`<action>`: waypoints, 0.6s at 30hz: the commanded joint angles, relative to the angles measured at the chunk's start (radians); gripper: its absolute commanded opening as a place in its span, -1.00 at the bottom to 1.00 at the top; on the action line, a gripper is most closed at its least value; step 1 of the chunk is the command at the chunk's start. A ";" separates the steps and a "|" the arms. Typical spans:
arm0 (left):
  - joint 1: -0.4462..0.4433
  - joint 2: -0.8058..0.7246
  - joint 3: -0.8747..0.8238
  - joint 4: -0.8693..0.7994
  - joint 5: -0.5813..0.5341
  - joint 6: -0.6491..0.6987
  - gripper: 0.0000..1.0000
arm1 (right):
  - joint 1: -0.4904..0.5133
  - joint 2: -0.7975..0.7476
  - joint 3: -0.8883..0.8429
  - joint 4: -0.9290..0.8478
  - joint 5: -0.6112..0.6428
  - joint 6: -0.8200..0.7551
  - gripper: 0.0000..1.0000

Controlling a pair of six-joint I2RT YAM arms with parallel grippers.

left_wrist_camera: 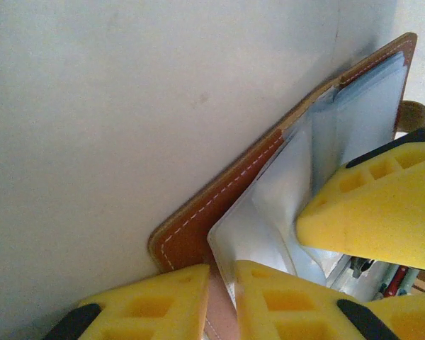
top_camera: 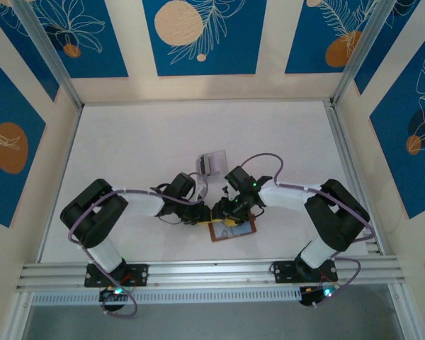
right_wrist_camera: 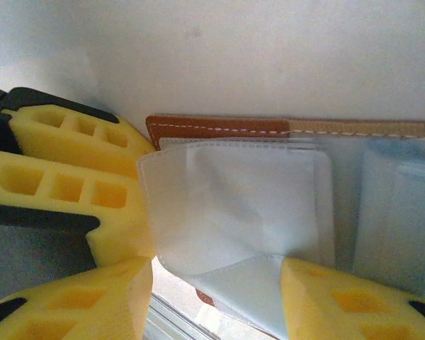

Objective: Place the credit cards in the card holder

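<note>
The card holder [top_camera: 235, 229] lies open on the table between the two arms, brown leather outside with clear bluish pockets inside. My left gripper [top_camera: 207, 214] is shut on the corner of its leather cover [left_wrist_camera: 198, 227], which sits pinched in the left gripper [left_wrist_camera: 221, 304]. My right gripper [top_camera: 230, 212] hovers over the open pockets. In the right wrist view the right gripper [right_wrist_camera: 214, 276] stands open, with a lifted clear pocket sleeve [right_wrist_camera: 234, 205] between its fingers and its right finger touching the sleeve. The credit cards stand in the clear stand behind the grippers.
A clear slotted stand [top_camera: 212, 163] sits just behind the two grippers. The aluminium rail [top_camera: 212, 273] runs along the near table edge, close below the card holder. Patterned walls enclose the white table [top_camera: 127, 142] on three sides.
</note>
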State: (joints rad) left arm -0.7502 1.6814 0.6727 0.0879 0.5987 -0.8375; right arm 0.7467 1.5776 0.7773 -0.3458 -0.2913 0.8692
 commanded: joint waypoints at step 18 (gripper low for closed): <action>0.013 0.067 -0.040 0.069 -0.049 -0.109 -0.59 | 0.120 -0.195 -0.149 -0.078 0.006 0.059 0.29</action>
State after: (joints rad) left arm -0.7395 1.6924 0.6552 0.1581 0.6247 -0.9203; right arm 0.8532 1.4178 0.6456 -0.3000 -0.2333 0.9417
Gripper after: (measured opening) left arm 0.206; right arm 0.641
